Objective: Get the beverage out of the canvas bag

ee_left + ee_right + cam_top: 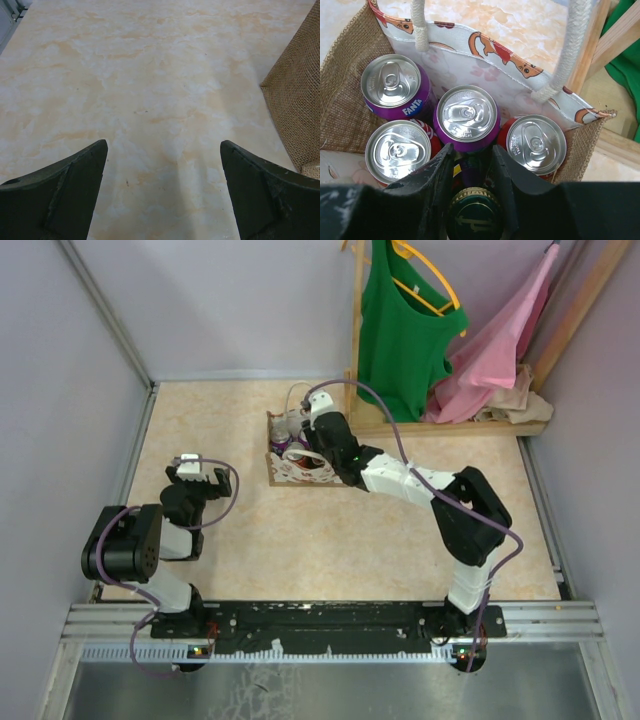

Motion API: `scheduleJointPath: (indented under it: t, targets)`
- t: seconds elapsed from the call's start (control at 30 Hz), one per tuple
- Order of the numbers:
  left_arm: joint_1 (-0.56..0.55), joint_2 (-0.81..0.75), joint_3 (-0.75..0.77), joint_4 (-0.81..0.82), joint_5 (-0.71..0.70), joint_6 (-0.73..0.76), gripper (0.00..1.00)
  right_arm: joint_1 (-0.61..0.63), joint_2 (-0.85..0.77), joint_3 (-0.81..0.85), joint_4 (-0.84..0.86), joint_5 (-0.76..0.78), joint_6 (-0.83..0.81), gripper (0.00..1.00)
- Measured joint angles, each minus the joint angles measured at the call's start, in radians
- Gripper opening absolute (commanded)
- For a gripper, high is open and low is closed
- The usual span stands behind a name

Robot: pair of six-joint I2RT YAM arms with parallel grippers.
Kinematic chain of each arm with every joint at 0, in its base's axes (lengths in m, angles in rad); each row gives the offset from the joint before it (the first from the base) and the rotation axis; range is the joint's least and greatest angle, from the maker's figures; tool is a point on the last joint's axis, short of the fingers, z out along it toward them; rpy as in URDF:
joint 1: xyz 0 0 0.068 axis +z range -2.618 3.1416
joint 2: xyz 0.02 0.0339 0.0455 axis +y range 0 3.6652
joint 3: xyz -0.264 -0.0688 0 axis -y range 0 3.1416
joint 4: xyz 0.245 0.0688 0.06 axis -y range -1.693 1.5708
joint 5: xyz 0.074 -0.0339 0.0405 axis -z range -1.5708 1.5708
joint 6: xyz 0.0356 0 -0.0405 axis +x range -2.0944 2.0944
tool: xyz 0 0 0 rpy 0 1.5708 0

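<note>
My right pincer [471, 150] reaches down into the canvas bag [342, 115], fingers astride the neck of a crown-capped bottle [472, 217]. The bottle stands upright at the bag's near wall, crowded by soda cans [466, 116]. I am most likely squeezing it already. I judge it glass: heavy, stiff, slippery, breakable. The best hold is the neck just under the cap's lip, lifting straight up; the soft bag may rise too. My left pincer [163, 147] hangs spread over the table [125, 75] beside the bag.

bottle [474, 217] body hidden, canvas bag [297, 95] edge-cropped
</note>
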Motion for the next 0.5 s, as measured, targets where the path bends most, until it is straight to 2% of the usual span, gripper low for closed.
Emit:
scheduleJointPath:
  t: [0.5]
  targets:
    - [0.0,0.0,0.0,0.0,0.0,0.0,1.0,0.02,0.0,0.038,-0.03,0.019,-0.086,0.0]
